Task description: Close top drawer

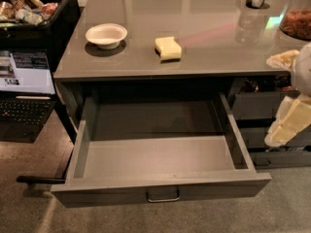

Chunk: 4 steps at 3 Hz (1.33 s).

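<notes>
The top drawer is pulled far out from under the grey counter. Its shallow grey box is empty. Its flat dark-grey front faces the camera at the bottom, with a small metal bail handle in the middle. My gripper shows as cream-coloured parts at the right edge, to the right of the drawer's right side wall and in front of the neighbouring drawers. It touches nothing that I can see.
A white bowl and a yellow sponge sit on the counter. A jar stands at the back right. A black bin of snacks and a laptop are at the left. Narrower grey drawers are at the right.
</notes>
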{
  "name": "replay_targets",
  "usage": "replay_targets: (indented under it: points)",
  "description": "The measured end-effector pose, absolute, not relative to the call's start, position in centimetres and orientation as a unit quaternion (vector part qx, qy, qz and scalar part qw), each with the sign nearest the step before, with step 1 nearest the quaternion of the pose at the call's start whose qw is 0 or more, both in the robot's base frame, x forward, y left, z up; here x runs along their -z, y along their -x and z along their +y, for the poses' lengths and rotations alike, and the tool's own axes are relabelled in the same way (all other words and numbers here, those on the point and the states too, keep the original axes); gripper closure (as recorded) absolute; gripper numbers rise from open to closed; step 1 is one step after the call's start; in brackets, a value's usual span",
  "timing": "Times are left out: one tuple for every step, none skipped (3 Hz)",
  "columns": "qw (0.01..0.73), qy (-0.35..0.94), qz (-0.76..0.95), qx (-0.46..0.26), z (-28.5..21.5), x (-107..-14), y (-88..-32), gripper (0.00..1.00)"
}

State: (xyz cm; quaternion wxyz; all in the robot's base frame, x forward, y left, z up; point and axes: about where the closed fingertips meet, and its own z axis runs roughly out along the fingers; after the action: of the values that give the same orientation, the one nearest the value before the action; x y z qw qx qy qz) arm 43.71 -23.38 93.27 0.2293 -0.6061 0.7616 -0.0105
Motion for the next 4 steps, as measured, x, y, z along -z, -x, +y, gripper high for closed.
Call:
replay_targets:
  points:
    - [0.276, 0.603, 0.749, -0.018, -24.5, -88.3, -44.2, 0.0]
    - [0.299, 0.614, 0.728, -0.057, -24.4, -83.5, -44.6, 0.0]
    - [0.299, 0.614, 0.728, -0.057, -24.4, -83.5, -44.6, 0.0]
    - [0.285, 0.617, 0.729, -0.083, -24.4, -82.0, -44.3, 0.0]
